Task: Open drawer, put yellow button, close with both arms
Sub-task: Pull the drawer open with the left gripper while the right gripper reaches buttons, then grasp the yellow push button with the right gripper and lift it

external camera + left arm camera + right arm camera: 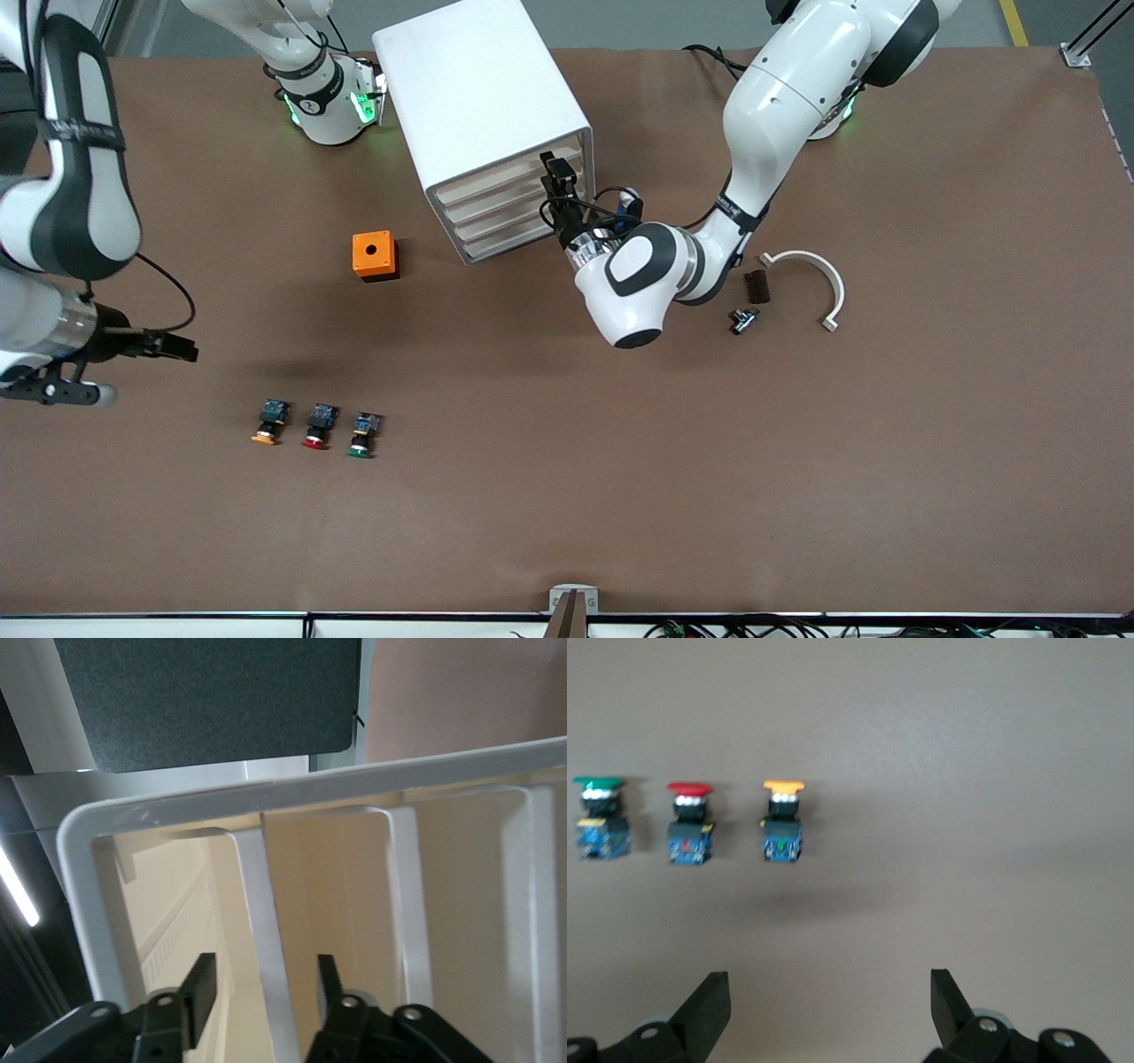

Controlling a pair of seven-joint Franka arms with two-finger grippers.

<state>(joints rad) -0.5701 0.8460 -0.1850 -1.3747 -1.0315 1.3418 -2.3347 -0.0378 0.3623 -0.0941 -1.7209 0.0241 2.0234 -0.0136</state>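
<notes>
Left gripper is reaching into the front of the cabinet, its fingers parted narrowly and straddling a thin white upright edge of the drawer in the left wrist view, not yet pinching it. All four drawer fronts are looking flush, so the drawer is judged still shut, and the pull would be running away from the cabinet face, toward the front camera and the left arm's end of the table.

Right gripper is moving with fingers spread wide over bare table toward the right arm's end. The yellow button is lying on its side nearer the front camera than that gripper, first in a row beside the red button and green button. Its long axis is running toward the camera, cap pointing that way, blue end toward the bases. The right arm is far closer to it.
</notes>
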